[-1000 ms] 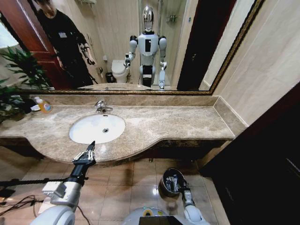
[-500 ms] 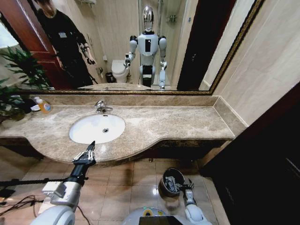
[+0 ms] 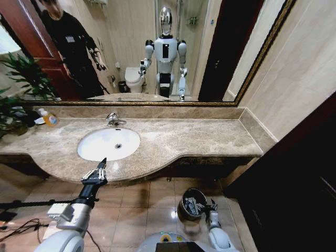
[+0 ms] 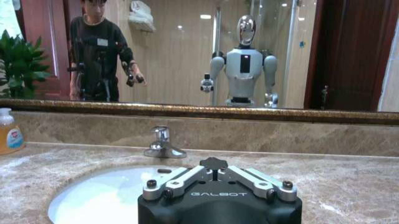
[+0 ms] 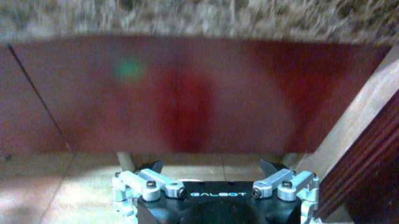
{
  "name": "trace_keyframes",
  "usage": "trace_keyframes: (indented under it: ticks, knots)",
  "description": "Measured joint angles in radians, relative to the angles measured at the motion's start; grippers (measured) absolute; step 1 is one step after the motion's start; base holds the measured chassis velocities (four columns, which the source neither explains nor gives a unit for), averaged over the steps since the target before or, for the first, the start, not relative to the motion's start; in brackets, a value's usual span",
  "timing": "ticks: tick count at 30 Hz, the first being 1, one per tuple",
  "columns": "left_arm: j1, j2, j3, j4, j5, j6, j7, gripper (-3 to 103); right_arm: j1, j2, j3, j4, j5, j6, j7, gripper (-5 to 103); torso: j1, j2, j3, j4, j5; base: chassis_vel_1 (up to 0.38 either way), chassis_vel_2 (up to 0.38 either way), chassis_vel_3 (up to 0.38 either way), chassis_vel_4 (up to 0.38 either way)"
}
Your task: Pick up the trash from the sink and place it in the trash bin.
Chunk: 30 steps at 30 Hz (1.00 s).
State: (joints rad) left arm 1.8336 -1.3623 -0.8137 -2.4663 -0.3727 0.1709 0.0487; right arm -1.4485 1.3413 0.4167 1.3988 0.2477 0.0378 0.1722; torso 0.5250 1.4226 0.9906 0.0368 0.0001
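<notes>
The white oval sink (image 3: 100, 149) (image 4: 93, 200) lies in the marble counter, and its basin looks bare. On the floor below the counter's front stands the dark round trash bin (image 3: 184, 210), with pale bits of trash (image 3: 192, 203) inside it. My right gripper (image 3: 211, 206) (image 5: 212, 166) hangs low beside the bin's right rim, open, with nothing between its fingers. My left gripper (image 3: 101, 167) (image 4: 215, 164) is held at the counter's front edge before the sink, shut and empty.
A chrome tap (image 3: 113, 119) (image 4: 162, 143) stands behind the basin. A yellow-orange soap bottle (image 3: 49, 117) (image 4: 9, 133) is at the counter's far left beside a plant (image 3: 21, 84). A dark wooden panel (image 3: 294, 178) closes the right side. Cables (image 3: 21, 223) lie on the floor at left.
My right gripper has risen slightly and opened wide beside the bin's rim. The left arm has not moved.
</notes>
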Motion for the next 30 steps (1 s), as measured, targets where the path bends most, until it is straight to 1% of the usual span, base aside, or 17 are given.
trace_keyframes:
  ticks: [1, 2, 3, 6, 7, 10, 12, 15, 16, 20, 21, 22, 24, 25, 26, 30]
  knots:
    - [0.000, 0.000, 0.000, 0.000, 0.000, 0.000, 0.000, 0, -0.005, -0.005, 0.004, 0.029, 0.013, -0.018, 0.002, 100, 0.000, 0.000, 0.000, -0.0001, 0.0000, 0.000, 0.000, 0.000, 0.000]
    - [0.000, 0.000, 0.000, 0.000, 0.000, 0.000, 0.000, 0, -0.013, -0.013, 0.016, 0.092, 0.041, -0.054, 0.008, 100, 0.000, 0.000, 0.000, 0.0000, 0.0000, 0.000, 0.000, 0.000, 0.000]
    - [0.000, 0.000, 0.000, 0.000, 0.000, 0.000, 0.000, 0, -0.013, -0.013, 0.016, 0.092, 0.041, -0.054, 0.008, 100, 0.000, 0.000, 0.000, 0.0000, 0.0000, 0.000, 0.000, 0.000, 0.000]
    - [0.000, 0.000, 0.000, 0.000, 0.000, 0.000, 0.000, 0, -0.024, -0.022, 0.067, 0.239, 0.080, -0.110, 0.010, 100, 0.000, 0.000, 0.000, 0.0000, 0.0000, 0.000, 0.000, 0.000, 0.000]
    - [0.000, 0.000, 0.000, 0.000, 0.000, 0.000, 0.000, 0, -0.024, -0.022, 0.067, 0.239, 0.080, -0.110, 0.010, 100, 0.000, 0.000, 0.000, 0.0000, 0.0000, 0.000, 0.000, 0.000, 0.000]
    - [0.000, 0.000, 0.000, 0.000, 0.000, 0.000, 0.000, 0, -0.026, -0.028, 0.118, 0.349, 0.092, -0.123, 0.001, 100, 0.000, 0.000, 0.000, 0.0000, 0.0000, 0.000, 0.000, 0.000, 0.000]
    - [0.000, 0.000, 0.000, 0.000, 0.000, 0.000, 0.000, 0, -0.027, -0.028, 0.135, 0.381, 0.094, -0.123, -0.003, 100, 0.000, 0.000, 0.000, 0.0000, 0.0000, 0.000, 0.000, 0.000, 0.000]
    - [0.000, 0.000, 0.000, 0.000, 0.000, 0.000, 0.000, 0, -0.033, -0.025, 0.190, 0.490, 0.113, -0.120, -0.016, 100, 0.000, 0.000, 0.000, 0.0000, -0.0001, 0.000, 0.000, 0.000, 0.000]
    - [0.000, 0.000, 0.000, 0.000, 0.000, 0.000, 0.000, 0, -0.033, -0.025, 0.190, 0.490, 0.113, -0.120, -0.016, 100, 0.000, 0.000, 0.000, 0.0000, -0.0001, 0.000, 0.000, 0.000, 0.000]
    - [0.000, 0.000, 0.000, 0.000, 0.000, 0.000, 0.000, 0, -0.047, -0.028, 0.259, 0.607, 0.126, -0.117, -0.043, 100, 0.000, 0.000, 0.000, 0.0000, 0.0000, 0.000, 0.000, 0.000, 0.000]
    - [0.000, 0.000, 0.000, 0.000, 0.000, 0.000, 0.000, 0, -0.047, -0.028, 0.259, 0.607, 0.126, -0.117, -0.043, 100, 0.000, 0.000, 0.000, 0.0000, 0.0000, 0.000, 0.000, 0.000, 0.000]
    - [0.000, 0.000, 0.000, 0.000, 0.000, 0.000, 0.000, 0, -0.054, -0.031, 0.276, 0.629, 0.130, -0.117, -0.057, 100, 0.000, 0.000, 0.000, 0.0000, -0.0001, 0.000, 0.000, 0.000, 0.000]
    - [0.000, 0.000, 0.000, 0.000, 0.000, 0.000, 0.000, 0, -0.096, -0.048, 0.348, 0.698, 0.174, -0.105, -0.139, 100, 0.000, 0.000, 0.000, 0.0000, 0.0000, 0.000, 0.000, 0.000, 0.000]
    - [0.000, 0.000, 0.000, 0.000, 0.000, 0.000, 0.000, 0, -0.108, -0.053, 0.367, 0.710, 0.190, -0.101, -0.163, 100, 0.000, 0.000, 0.000, 0.0000, 0.0000, 0.000, 0.000, 0.000, 0.000]
    - [0.000, 0.000, 0.000, 0.000, 0.000, 0.000, 0.000, 0, -0.108, -0.053, 0.367, 0.710, 0.190, -0.101, -0.163, 100, 0.000, 0.000, 0.000, 0.0000, 0.0000, 0.000, 0.000, 0.000, 0.000]
    - [0.000, 0.000, 0.000, 0.000, 0.000, 0.000, 0.000, 0, -0.177, -0.075, 0.467, 0.735, 0.265, -0.065, -0.269, 100, 0.000, 0.000, 0.000, 0.0000, -0.0001, 0.000, 0.000, 0.000, 0.000]
